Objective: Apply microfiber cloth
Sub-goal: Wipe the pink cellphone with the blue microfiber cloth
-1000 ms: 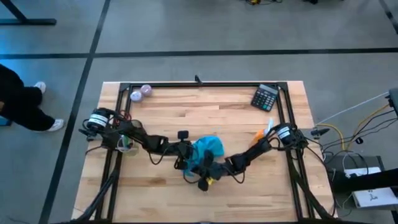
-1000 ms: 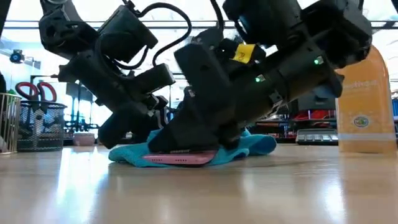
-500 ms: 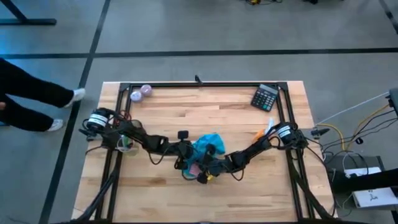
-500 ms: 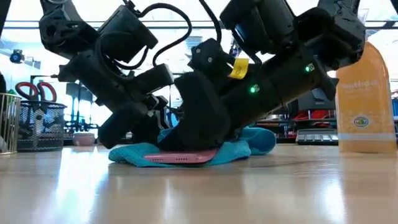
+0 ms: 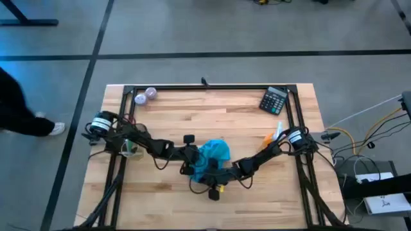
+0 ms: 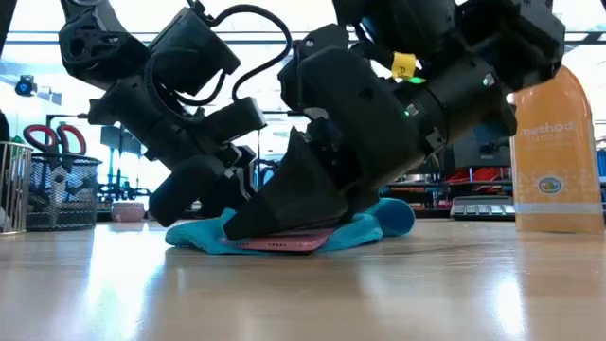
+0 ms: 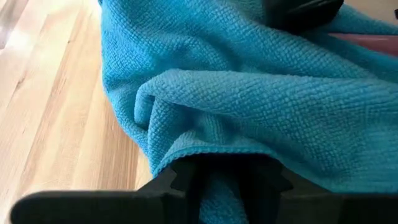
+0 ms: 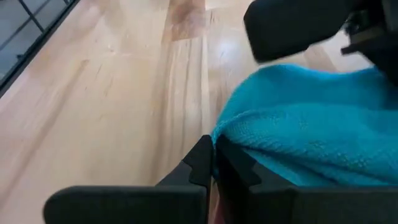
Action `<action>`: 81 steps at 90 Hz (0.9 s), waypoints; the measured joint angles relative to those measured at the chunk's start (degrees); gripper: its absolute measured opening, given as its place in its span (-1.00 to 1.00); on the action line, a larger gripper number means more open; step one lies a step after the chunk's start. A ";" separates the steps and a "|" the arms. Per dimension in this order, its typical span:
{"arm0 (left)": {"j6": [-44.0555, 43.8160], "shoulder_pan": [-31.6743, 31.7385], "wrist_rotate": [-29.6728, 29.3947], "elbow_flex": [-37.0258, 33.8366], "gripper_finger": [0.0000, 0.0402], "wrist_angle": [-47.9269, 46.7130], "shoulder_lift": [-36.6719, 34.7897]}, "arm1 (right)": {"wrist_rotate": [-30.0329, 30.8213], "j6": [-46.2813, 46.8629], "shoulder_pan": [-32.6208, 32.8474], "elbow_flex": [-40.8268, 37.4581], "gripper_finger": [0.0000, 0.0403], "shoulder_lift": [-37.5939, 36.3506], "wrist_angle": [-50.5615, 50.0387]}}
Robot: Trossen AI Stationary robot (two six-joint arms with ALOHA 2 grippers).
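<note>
The teal microfiber cloth (image 5: 213,154) lies bunched at the table's middle, draped over a pink-edged phone (image 6: 275,244) that lies flat on the wood. My left gripper (image 5: 192,165) comes at the cloth from the table's left and is shut on it. My right gripper (image 5: 215,179) comes from the right, low at the cloth's near side, and is also shut on it. In the low view both arms hide most of the cloth (image 6: 388,216). My left gripper pinches a bunched fold of the cloth (image 7: 219,186) between its two fingers, coming in low from the table's left. The rest of the cloth spreads slack beyond the fingers, over the phone. My right gripper has the cloth's edge (image 8: 225,142) at its closed fingertips, slanting down from the table's right. The cloth lies slack on the phone and the table.
An orange spray bottle (image 6: 554,152) stands right of the cloth. A calculator (image 5: 274,101) lies at the far right, two purple balls (image 5: 146,95) at the far left, and a wire basket with scissors (image 6: 52,185) on the left. Bare wood (image 5: 257,192) lies toward the near edge.
My right gripper has pushed the cloth toward the far edge, baring part of the pink phone, then drawn it back toward the near edge so that it covers the phone again. Its wrist has tipped up higher. The left gripper has kept still.
</note>
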 joint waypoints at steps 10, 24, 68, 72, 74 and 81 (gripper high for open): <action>0.01 -0.07 0.04 0.00 -0.63 -0.02 0.00 | 0.15 0.00 0.73 -0.23 -1.00 -2.20 -5.49; 0.00 -0.09 0.07 0.00 -0.63 -0.10 0.00 | 1.86 -0.06 1.51 -1.09 -1.00 -5.44 -12.82; -0.92 -0.31 0.04 -0.02 -0.63 -0.35 0.00 | 6.30 2.68 2.84 -5.54 -1.00 -11.82 -17.68; -0.93 -0.31 0.04 -0.02 -0.63 -0.33 0.00 | 6.49 2.94 2.74 -5.83 -1.00 -11.39 -16.77; -0.92 -0.31 0.04 -0.02 -0.63 -0.29 0.00 | 6.56 2.94 2.71 -5.97 -1.00 -11.14 -16.20; -0.92 -0.31 0.04 -0.04 -0.63 -0.12 0.00 | 6.61 2.94 2.63 -6.13 -1.00 -9.94 -13.56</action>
